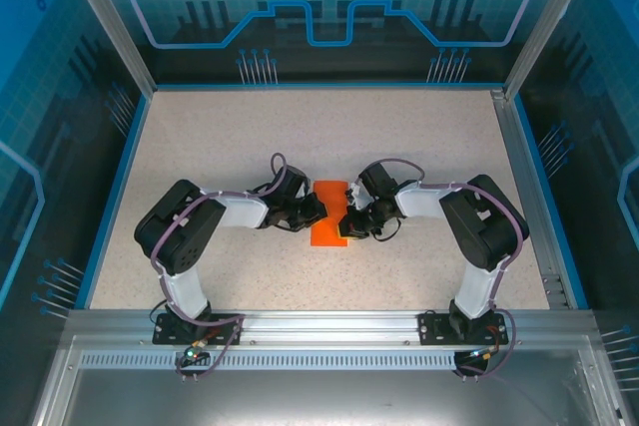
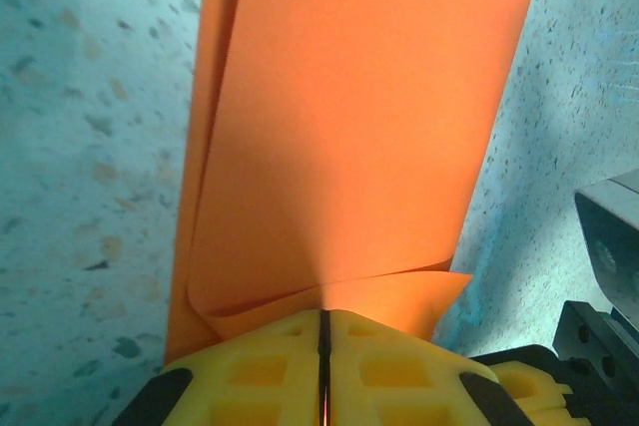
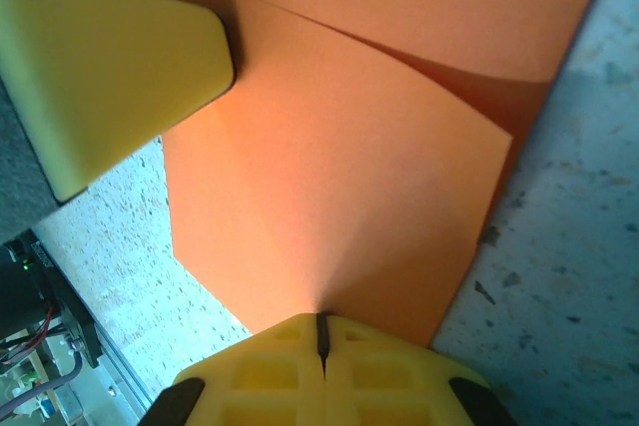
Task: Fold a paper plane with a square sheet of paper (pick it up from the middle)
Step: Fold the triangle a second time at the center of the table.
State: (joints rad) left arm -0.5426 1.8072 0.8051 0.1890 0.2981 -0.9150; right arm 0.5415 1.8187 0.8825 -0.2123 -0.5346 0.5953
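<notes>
Speckled worktop (image 1: 399, 137) carries the square sheet of paper (image 1: 327, 229), folded to a layered strip, most folds seemingly left; left gripper (image 2: 322, 318) and right gripper (image 3: 321, 323) press on top of it.

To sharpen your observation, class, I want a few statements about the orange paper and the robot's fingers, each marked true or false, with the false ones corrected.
1. The folded bright orange paper sheet is between the two arms. True.
2. The left fingers stand wide open. False: they are shut, pressing on top of the paper.
3. The right fingers are shut on the paper. True.
4. The paper is a single flat layer. False: overlapping folded layers show.
5. The table is plain black. False: it is speckled beige.
</notes>
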